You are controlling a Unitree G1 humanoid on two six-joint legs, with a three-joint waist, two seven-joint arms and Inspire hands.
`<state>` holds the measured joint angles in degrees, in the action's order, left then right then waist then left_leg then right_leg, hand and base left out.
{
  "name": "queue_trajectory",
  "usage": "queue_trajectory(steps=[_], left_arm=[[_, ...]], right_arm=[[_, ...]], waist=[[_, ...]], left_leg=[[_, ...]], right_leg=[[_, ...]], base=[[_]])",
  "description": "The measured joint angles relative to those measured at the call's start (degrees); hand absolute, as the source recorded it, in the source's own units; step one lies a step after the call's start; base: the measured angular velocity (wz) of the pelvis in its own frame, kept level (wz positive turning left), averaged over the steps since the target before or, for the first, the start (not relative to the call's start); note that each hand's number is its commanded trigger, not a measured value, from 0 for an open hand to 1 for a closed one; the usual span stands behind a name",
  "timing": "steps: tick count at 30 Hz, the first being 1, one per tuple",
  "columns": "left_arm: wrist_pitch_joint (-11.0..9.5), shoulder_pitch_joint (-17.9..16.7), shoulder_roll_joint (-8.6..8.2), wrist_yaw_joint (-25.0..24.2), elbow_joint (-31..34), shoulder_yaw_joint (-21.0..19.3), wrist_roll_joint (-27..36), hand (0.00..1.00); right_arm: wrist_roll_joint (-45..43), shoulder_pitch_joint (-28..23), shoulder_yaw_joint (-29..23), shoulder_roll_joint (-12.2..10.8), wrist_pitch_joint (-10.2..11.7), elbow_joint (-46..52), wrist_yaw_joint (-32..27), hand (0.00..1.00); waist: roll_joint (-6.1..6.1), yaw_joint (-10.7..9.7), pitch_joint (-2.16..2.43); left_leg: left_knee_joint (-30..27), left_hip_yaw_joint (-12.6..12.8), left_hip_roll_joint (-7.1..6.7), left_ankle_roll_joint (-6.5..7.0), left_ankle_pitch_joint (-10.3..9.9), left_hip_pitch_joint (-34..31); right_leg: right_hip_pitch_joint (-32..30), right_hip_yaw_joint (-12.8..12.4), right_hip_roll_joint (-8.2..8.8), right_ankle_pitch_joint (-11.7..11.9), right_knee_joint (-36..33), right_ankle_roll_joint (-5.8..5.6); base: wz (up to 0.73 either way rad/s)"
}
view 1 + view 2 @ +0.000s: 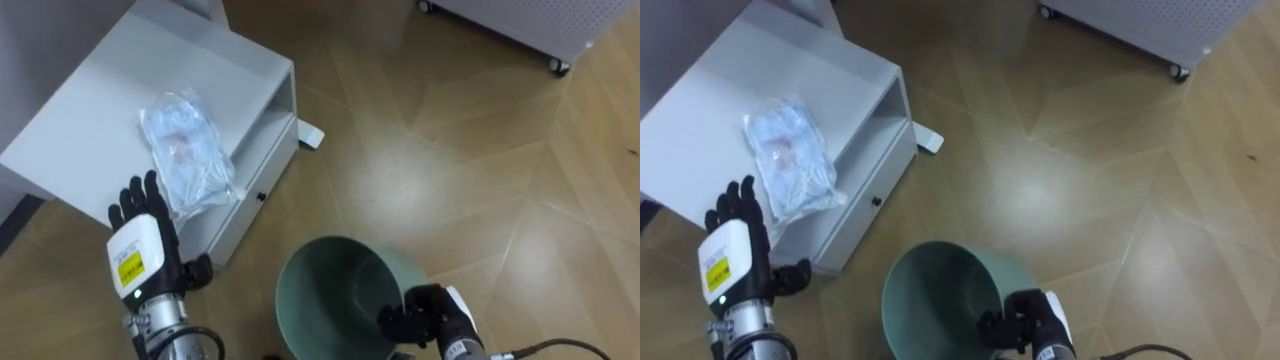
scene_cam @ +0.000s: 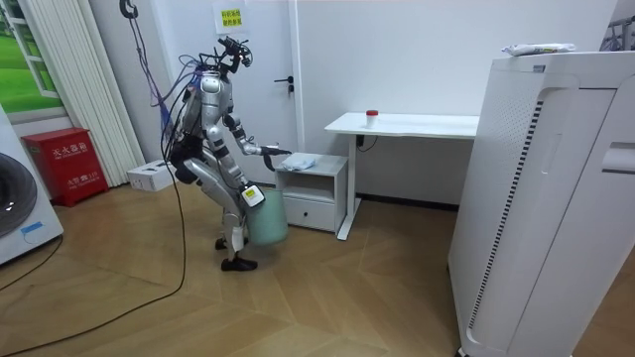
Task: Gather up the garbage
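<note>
Left eye view, item: one crumpled clear plastic bag [image 1: 187,150], lying on top of the low white cabinet [image 1: 90,110]. Judged light, soft and slippery, likely to slide if pushed; best pinched at a bunched fold on its near end. Left hand [image 1: 140,240], fingers straight and spread, is empty just beside it; right hand [image 1: 430,315] is curled round the rim of the green bin [image 1: 320,290].
</note>
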<state>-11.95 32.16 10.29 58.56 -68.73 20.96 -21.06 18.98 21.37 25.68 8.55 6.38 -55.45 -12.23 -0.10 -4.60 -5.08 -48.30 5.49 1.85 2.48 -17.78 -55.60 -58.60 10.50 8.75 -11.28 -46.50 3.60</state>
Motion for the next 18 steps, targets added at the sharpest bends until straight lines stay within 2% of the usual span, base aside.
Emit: queue_trajectory(steps=[5,10,14,18], left_arm=[[1.1,1.7,0.22,1.0,-0.4,-0.4,-3.7,0.0],[2.0,3.4,0.6,1.0,-0.5,-0.4,-3.7,0.0],[2.2,3.6,1.04,1.0,-0.5,-0.3,-3.8,0.0],[2.9,3.6,1.41,0.9,-0.8,-0.1,-4.7,0.0]], right_arm=[[2.0,0.1,-0.1,0.6,-0.1,0.2,0.6,1.0],[3.5,1.4,-0.1,0.7,-0.2,0.2,1.2,1.0],[4.3,2.0,0.2,0.7,-0.3,0.2,1.5,1.0],[5.5,2.3,0.3,0.7,-0.3,0.0,2.6,1.0]], waist=[[0.11,-0.2,-0.07],[0.05,-0.6,-0.13],[-0.01,-0.9,-0.24],[-0.05,-1.2,-0.43]], left_leg=[[-1.3,-0.1,-0.07,-0.23,0.1,-2.2],[-2.5,-0.1,0.49,-0.34,-0.3,-3.9],[-3.1,-0.1,0.71,-0.45,-0.6,-4.6],[-5.2,-0.6,1.36,-0.59,-1.7,-5.6]], right_leg=[[-2.2,-0.1,0.16,-0.2,-1.4,0.29],[-3.8,-0.1,-0.24,-0.2,-2.0,0.43],[-4.5,-0.2,-0.54,-0.3,-2.5,0.59],[-4.9,0.0,-1.07,-0.8,-3.4,0.7]], base=[[0.02],[-0.03],[-0.03],[-0.07]])
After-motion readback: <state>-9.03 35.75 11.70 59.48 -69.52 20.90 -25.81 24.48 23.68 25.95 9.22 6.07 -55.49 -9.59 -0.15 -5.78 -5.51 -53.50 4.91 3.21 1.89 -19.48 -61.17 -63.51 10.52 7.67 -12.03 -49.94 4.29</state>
